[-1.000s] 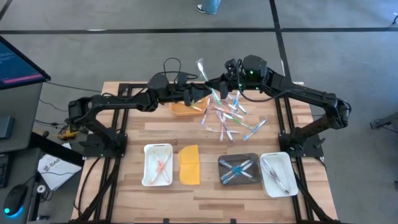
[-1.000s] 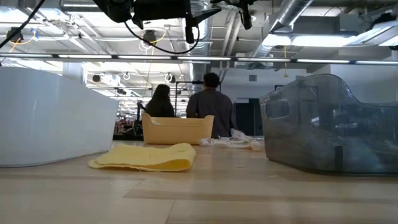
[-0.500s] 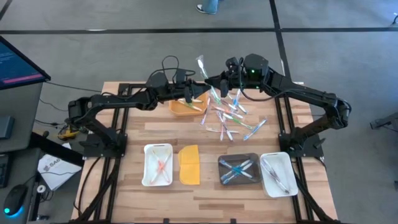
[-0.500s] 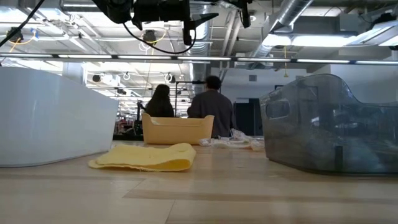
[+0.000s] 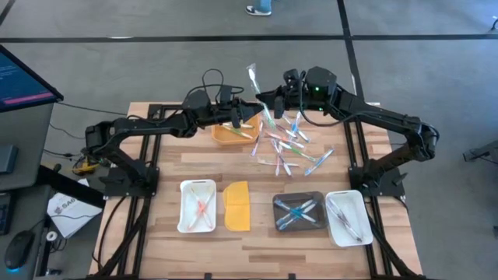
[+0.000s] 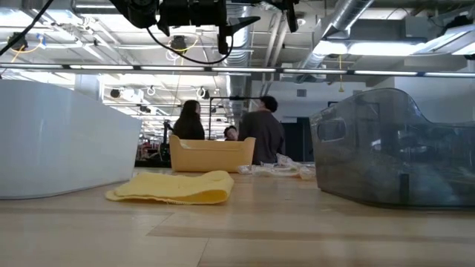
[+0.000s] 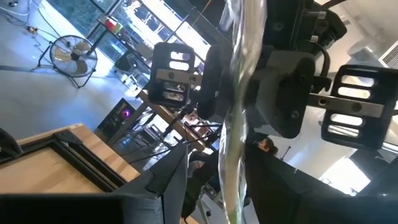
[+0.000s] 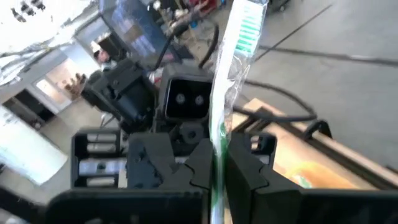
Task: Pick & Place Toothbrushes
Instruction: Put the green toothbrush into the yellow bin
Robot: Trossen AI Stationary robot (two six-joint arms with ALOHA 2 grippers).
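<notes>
My right gripper [image 5: 274, 106] is shut on a green toothbrush in a clear wrapper [image 5: 257, 87], held high over the table's far middle. The brush head [image 8: 249, 25] sticks out past the fingers. My left gripper [image 5: 252, 117] faces it, open, with a finger on each side of the wrapped toothbrush [image 7: 239, 93]; I cannot tell whether they touch it. A loose pile of toothbrushes [image 5: 284, 145] lies on the table below. My right gripper pinches the wrapped toothbrush by its handle [image 8: 217, 144], well below the head, between its two fingers. The fingers come about level from the table's right side and lie across the handle. The toothbrush is lifted clear, with its head end up and toward the far edge.
An orange tray [image 5: 232, 134] stands under the left gripper. Along the near side stand a white tray with pink brushes [image 5: 198, 206], a folded yellow cloth [image 5: 237, 206], a dark tray with blue brushes [image 5: 299, 211] and a white tray [image 5: 348, 218]. People stand in the room beyond [image 6: 256, 126].
My right gripper has tipped a little, and the toothbrush's free head end has swung slightly toward the far edge. Both hands stay where they were, and neither gripper's gap has changed.
</notes>
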